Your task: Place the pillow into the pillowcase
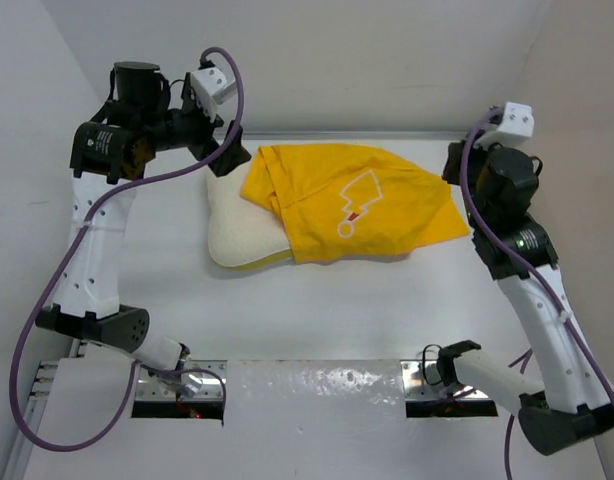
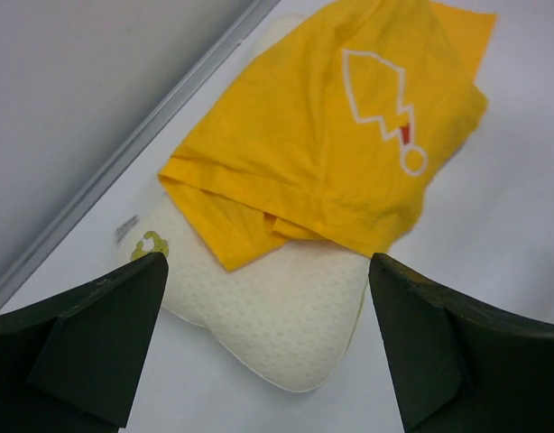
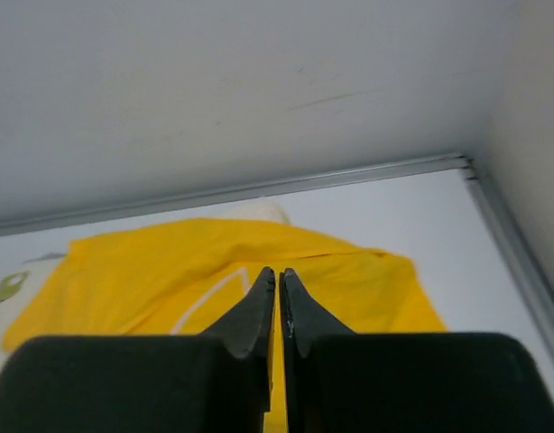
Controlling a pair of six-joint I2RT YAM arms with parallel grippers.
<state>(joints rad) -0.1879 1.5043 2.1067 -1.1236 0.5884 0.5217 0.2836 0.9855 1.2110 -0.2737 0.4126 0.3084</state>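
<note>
The yellow pillowcase (image 1: 357, 200), printed with a white outline and a red mark, lies crumpled over the cream quilted pillow (image 1: 232, 238) at the back middle of the table. The pillow's left end sticks out bare. In the left wrist view the pillow (image 2: 277, 307) shows its green logo (image 2: 151, 245) beside the pillowcase's (image 2: 331, 135) folded hem. I cannot tell whether the pillow is inside the case. My left gripper (image 1: 225, 155) hovers open and empty above the pillow's left end (image 2: 268, 338). My right gripper (image 1: 454, 165) is shut and empty (image 3: 277, 273) at the pillowcase's (image 3: 151, 271) right end.
A metal strip (image 1: 387, 135) runs along the table's back edge under the white back wall. White side walls stand close on both sides. A shiny foil-covered strip (image 1: 317, 385) lies at the near edge between the arm bases.
</note>
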